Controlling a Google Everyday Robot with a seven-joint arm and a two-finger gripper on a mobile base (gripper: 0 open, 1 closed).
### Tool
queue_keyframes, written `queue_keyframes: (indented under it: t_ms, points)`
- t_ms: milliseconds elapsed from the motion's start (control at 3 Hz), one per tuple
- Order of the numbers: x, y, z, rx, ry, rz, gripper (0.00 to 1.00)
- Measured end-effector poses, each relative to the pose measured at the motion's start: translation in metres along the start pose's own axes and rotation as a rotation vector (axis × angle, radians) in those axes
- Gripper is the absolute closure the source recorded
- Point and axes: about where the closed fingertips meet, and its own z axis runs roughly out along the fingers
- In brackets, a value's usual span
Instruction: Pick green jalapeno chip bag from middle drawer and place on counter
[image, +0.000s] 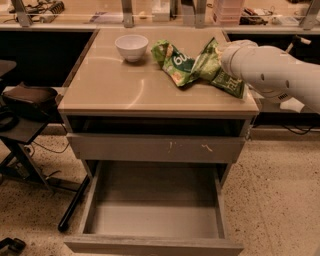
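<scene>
Green jalapeno chip bag (226, 81) lies on the counter (125, 90), crinkled and partly propped up, near the counter's front corner on the side the arm comes from. One end of it reaches almost to that side edge of the counter. Its other end rises against a brighter green bag (176, 62) with a round dark logo; the two bags touch or overlap, and both sit around the counter's middle.

The white robot arm (272, 75) reaches in over the counter's side edge, and the gripper (226, 53) at its tip is right at the raised upper part of the green jalapeno chip bag. The arm's own bulk hides it, so whether it is open, closed or holding the bag cannot be told.

A white bowl (131, 46) stands upright on the counter, at the back, just beside the brighter bag and apart from the olive one.

Under the counter a dark open slot runs across the cabinet. Beneath it is a shut grey drawer front with pale scratch marks (155, 148). Lower again, the middle drawer (152, 245) is pulled well out from under the counter, its grey floor bare. A dark chair (27, 97) stands beside the counter on the side opposite the arm, on a speckled floor (280, 200).
</scene>
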Motion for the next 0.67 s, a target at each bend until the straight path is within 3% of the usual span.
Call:
queue_keyframes:
  t_ms: [333,667]
  points:
    - [0.0000,0.0000,0.0000,0.000,0.000,0.000,0.12]
    - [0.0000,0.0000,0.0000,0.000,0.000,0.000,0.00]
